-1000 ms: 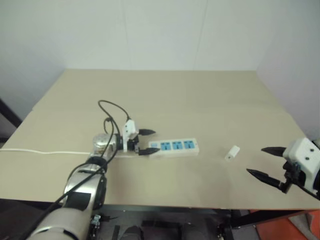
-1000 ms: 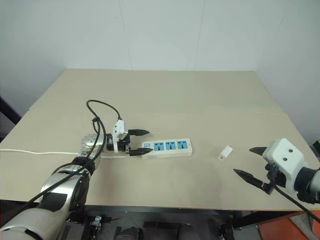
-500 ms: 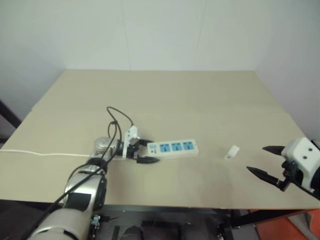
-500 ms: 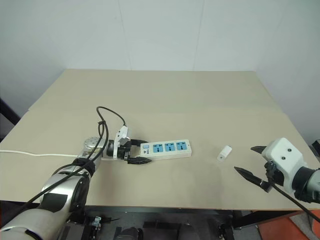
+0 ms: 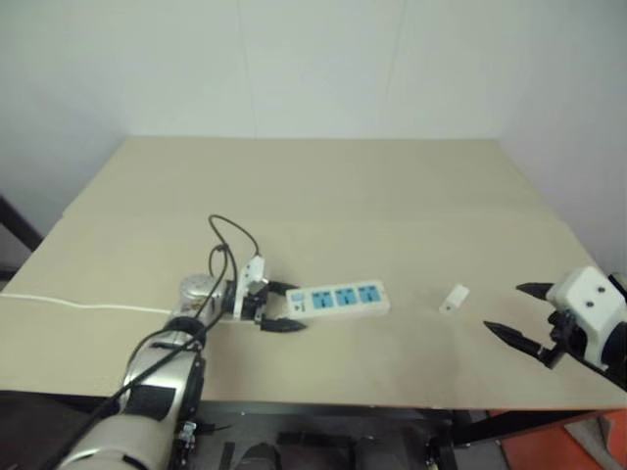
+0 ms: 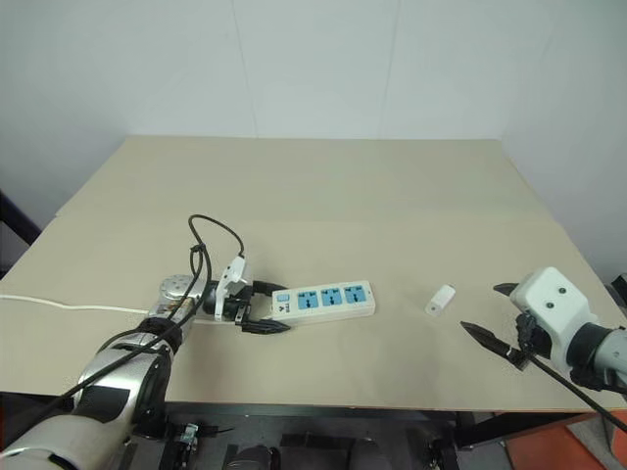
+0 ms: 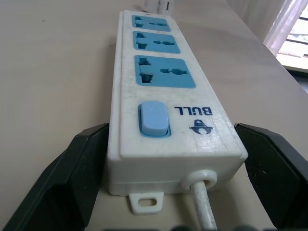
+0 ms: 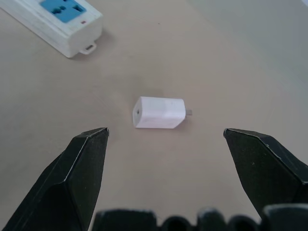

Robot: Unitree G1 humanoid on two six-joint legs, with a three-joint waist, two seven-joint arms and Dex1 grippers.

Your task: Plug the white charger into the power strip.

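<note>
Two grippers, one strip, one charger: all on or over a tan table (image 6: 392, 186).
Table: wide tan top, a white wall behind it; the power strip lies toward its near edge, about midway from left to right.
Power strip (image 6: 323, 302): long, flat and white, three blue outlets in a row, blue switch at its left end; slightly skewed to the near edge.
Cord (image 6: 69, 305): thin and white, leaves the strip's switch end and runs off the table's left side.
Left gripper (image 6: 266, 308): at the strip's switch end, black fingers (image 7: 72, 178) spread wide, one on each long side of the strip; left wrist view shows one finger just beside the strip's side, the other with a gap; nothing clamped.
Right gripper (image 6: 493, 315): well right of the strip, near the table's right corner, fingers (image 8: 82, 159) wide apart, nothing held.
White charger (image 6: 442, 299): lies on its side on the table, right of the strip, between strip and right gripper, touching neither; small metal prongs at one end.
</note>
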